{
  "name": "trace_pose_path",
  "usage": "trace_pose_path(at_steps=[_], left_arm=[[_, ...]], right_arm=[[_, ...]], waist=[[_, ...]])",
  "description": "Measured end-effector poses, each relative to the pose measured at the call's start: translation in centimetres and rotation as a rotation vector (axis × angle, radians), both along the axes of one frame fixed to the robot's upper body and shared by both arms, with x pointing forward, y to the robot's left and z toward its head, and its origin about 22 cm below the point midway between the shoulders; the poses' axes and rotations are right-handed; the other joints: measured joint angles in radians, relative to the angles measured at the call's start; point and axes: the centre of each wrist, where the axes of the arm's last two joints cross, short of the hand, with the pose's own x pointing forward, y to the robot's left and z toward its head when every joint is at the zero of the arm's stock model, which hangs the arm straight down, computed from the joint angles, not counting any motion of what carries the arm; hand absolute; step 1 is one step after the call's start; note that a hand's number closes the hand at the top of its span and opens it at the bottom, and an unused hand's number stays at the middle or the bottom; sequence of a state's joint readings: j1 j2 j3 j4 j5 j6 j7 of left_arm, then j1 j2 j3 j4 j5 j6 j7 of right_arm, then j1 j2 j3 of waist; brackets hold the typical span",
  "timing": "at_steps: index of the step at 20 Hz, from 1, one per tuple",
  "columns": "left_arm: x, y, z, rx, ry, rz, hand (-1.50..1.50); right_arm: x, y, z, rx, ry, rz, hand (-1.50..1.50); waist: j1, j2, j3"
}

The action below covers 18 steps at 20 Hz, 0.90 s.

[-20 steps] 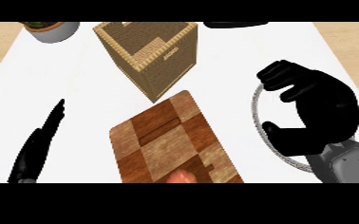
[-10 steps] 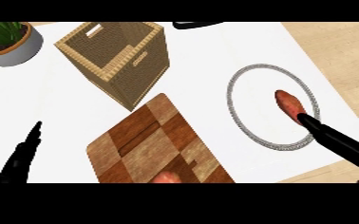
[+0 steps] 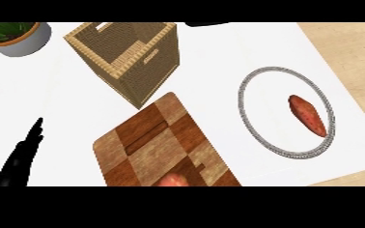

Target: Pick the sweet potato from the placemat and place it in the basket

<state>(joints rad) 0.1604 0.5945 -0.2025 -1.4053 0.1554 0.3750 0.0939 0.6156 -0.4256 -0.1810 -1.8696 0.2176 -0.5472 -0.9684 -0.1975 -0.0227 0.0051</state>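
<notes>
A reddish-brown sweet potato (image 3: pixel 308 114) lies on the round white placemat (image 3: pixel 257 125) with a grey braided rim, at the right of the counter. The woven basket (image 3: pixel 135 72) stands at the upper middle, open at the top, with nothing visible inside. My left hand (image 3: pixel 21 158) shows at the lower left edge, fingers straight and pointing up, far from both. My right hand is out of the picture.
A wooden checkered cutting board (image 3: pixel 160 147) lies at the lower middle, with a reddish object (image 3: pixel 171 180) at its near edge. A potted plant (image 3: pixel 21 36) sits at the upper left corner. A dark object (image 3: pixel 206 23) peeks in at the top.
My right hand, over the placemat a second ago, has pulled back out of view, leaving the sweet potato uncovered. The view has shifted, so everything sits lower and further left.
</notes>
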Motion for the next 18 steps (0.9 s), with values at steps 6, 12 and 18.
trace_pose_path(at_steps=[6,12,18], left_arm=[[1.4,-1.5,0.5,0.0,0.021,-0.069,0.0],[3.2,-2.9,0.8,-0.002,0.03,-0.123,0.0],[4.6,-3.6,1.1,0.0,0.035,-0.144,0.0]], right_arm=[[-7.9,-0.1,-1.0,-0.068,0.131,-0.106,-1.5],[-11.9,-0.2,-1.8,-0.051,0.164,-0.238,-1.5],[-12.2,-1.4,-3.1,-0.027,0.164,-0.289,-1.5]], waist=[[0.084,0.007,-0.002],[0.144,0.014,-0.004],[0.173,0.018,-0.004]])
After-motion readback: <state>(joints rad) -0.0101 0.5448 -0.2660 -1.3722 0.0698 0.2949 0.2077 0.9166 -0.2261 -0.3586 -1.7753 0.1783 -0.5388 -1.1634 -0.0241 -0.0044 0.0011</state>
